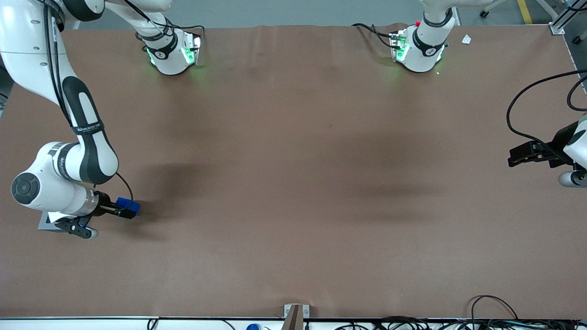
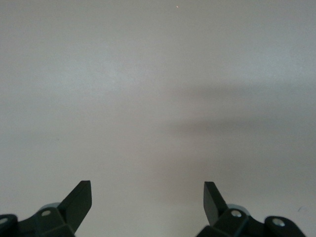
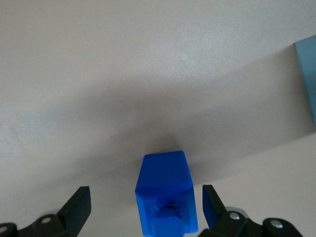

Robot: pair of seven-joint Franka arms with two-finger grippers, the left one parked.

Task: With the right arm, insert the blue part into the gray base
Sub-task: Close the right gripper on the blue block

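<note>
My right arm (image 1: 85,137) bends down low near the working arm's end of the tabletop (image 1: 293,183), close to its edge; my gripper (image 3: 143,210) sits low over the top; its two black fingers (image 3: 79,205) are spread wide apart; neither finger touches the blue part (image 3: 165,195) between them.

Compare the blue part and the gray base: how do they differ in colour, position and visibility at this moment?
The blue part is bright blue; the gray base is light gray. The blue part lies between the open fingers of the right arm's gripper and shows clearly, while the gray base is mostly hidden under the right arm, with only a corner showing. Both rest on the brown table, toward the working arm's end.
</note>
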